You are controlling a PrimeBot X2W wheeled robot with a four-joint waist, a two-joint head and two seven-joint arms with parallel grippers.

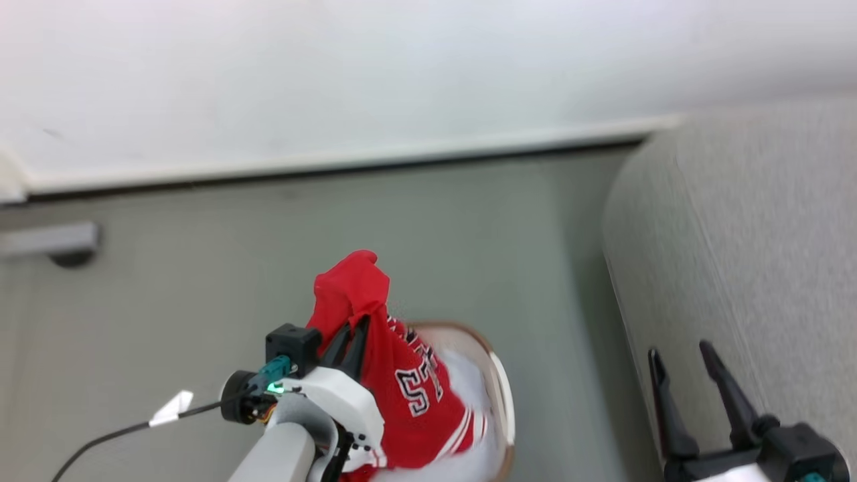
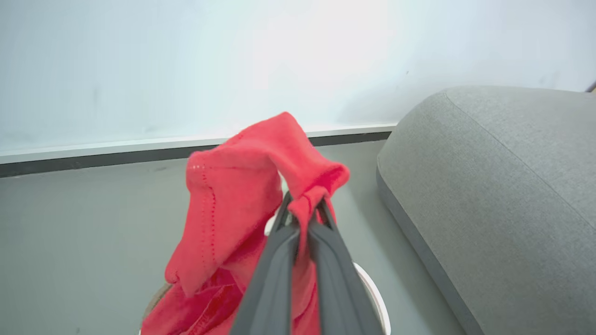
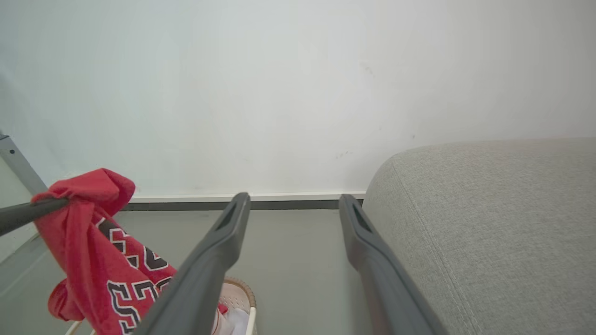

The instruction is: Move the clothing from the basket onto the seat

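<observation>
My left gripper (image 1: pixel 357 328) is shut on a red jersey (image 1: pixel 395 381) with black, white-edged lettering, holding it up above the basket (image 1: pixel 501 395); its lower part still hangs into the basket. In the left wrist view the fabric (image 2: pixel 233 204) drapes over the gripper (image 2: pixel 303 201), pinched between the two fingers. The grey woven seat (image 1: pixel 743 254) fills the right side, and the seat (image 2: pixel 493 195) lies right of the jersey. My right gripper (image 1: pixel 677 353) stands open at the lower right beside the seat. In the right wrist view the gripper (image 3: pixel 293 200) is open, with the jersey (image 3: pixel 93 251) and basket rim (image 3: pixel 242 288) to its left.
Grey floor (image 1: pixel 268 268) stretches to a white wall with a dark skirting line (image 1: pixel 335 171). A grey bracket (image 1: pixel 53 244) sits at the far left. A black cable with a white tag (image 1: pixel 171 405) trails from my left wrist.
</observation>
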